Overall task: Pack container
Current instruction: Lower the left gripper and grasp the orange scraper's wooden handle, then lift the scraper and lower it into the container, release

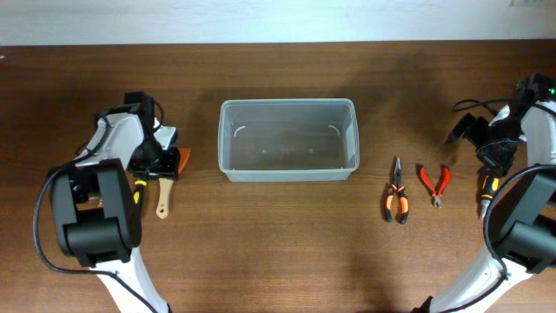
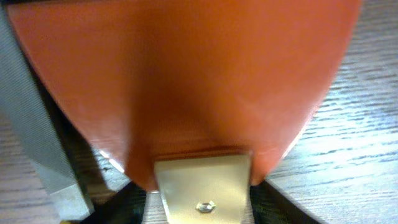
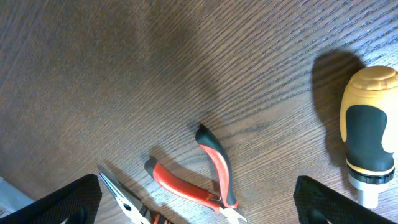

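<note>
The clear plastic container (image 1: pixel 287 139) stands empty at the middle of the table. My left gripper (image 1: pixel 162 167) is low over a scraper with an orange blade (image 2: pixel 186 81) and a pale wooden handle (image 1: pixel 162 198). Its dark jaws (image 2: pixel 202 208) sit close on either side of the handle's neck, with a thin strip of table showing at the left jaw. My right gripper (image 3: pixel 198 205) is open and empty above red-handled cutters (image 3: pixel 199 180), well right of the container. The right arm's wrist shows in the overhead view (image 1: pixel 473 130).
A grey metal file (image 2: pixel 37 137) lies beside the scraper; its yellow-black handle (image 1: pixel 139 187) shows by the left arm. Orange-black long-nose pliers (image 1: pixel 397 202), the red cutters (image 1: pixel 435 184) and a yellow-black screwdriver (image 3: pixel 370 134) lie right of the container.
</note>
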`<action>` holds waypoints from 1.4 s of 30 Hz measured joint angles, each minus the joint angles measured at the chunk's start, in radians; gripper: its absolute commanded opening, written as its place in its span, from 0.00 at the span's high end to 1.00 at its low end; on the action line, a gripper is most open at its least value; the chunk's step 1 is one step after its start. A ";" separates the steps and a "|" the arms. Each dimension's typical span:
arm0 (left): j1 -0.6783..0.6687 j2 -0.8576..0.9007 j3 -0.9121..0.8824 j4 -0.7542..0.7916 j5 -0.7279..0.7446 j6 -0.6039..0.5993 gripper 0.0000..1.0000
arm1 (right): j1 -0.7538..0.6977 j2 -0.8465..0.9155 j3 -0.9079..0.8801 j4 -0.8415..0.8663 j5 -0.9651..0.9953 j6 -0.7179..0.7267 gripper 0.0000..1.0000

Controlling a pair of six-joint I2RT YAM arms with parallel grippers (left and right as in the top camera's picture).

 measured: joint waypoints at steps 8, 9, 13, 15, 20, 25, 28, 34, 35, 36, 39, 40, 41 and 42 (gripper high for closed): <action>-0.068 0.000 0.000 0.003 -0.066 0.008 0.69 | 0.000 0.000 0.000 0.000 -0.003 0.000 0.01; -0.071 0.000 0.000 0.002 -0.069 0.010 0.73 | 0.000 0.000 0.000 0.000 -0.003 0.000 0.01; -0.071 0.000 0.002 -0.012 -0.069 0.012 0.91 | 0.000 0.000 0.000 0.000 -0.003 0.000 0.01; -0.071 0.001 0.005 -0.042 -0.069 0.012 0.98 | 0.000 0.000 0.000 0.000 -0.003 0.000 0.01; -0.071 0.027 0.101 -0.152 -0.070 0.011 0.98 | 0.000 0.000 0.000 0.000 -0.003 0.000 0.01; -0.078 0.034 0.357 -0.309 -0.071 0.011 0.98 | 0.000 0.000 0.000 0.000 -0.003 0.000 0.01; -0.098 0.036 0.556 -0.406 -0.074 0.016 0.98 | 0.000 0.000 0.000 0.000 -0.004 0.000 0.01; -0.228 0.035 0.914 -0.494 -0.074 0.094 0.98 | 0.000 0.000 0.000 0.000 -0.008 0.000 0.01; -0.261 0.035 0.945 -0.491 -0.072 0.116 0.98 | 0.000 0.000 0.000 0.000 -0.008 0.000 0.01; -0.302 0.035 0.969 -0.484 -0.071 0.148 0.98 | 0.000 0.000 0.000 0.000 -0.008 0.001 0.01; -0.418 0.035 0.985 -0.456 -0.064 0.267 0.99 | 0.000 0.000 0.000 0.000 -0.010 0.000 0.01; -0.454 0.036 0.983 -0.449 -0.061 0.312 0.99 | 0.000 0.000 0.000 0.000 -0.010 0.000 0.01; -0.486 0.038 0.981 -0.441 -0.059 0.356 0.99 | 0.000 0.000 0.000 0.000 -0.010 0.000 0.01; -0.517 0.039 0.977 -0.433 -0.056 0.406 0.99 | 0.000 0.000 0.000 0.000 -0.010 0.000 0.01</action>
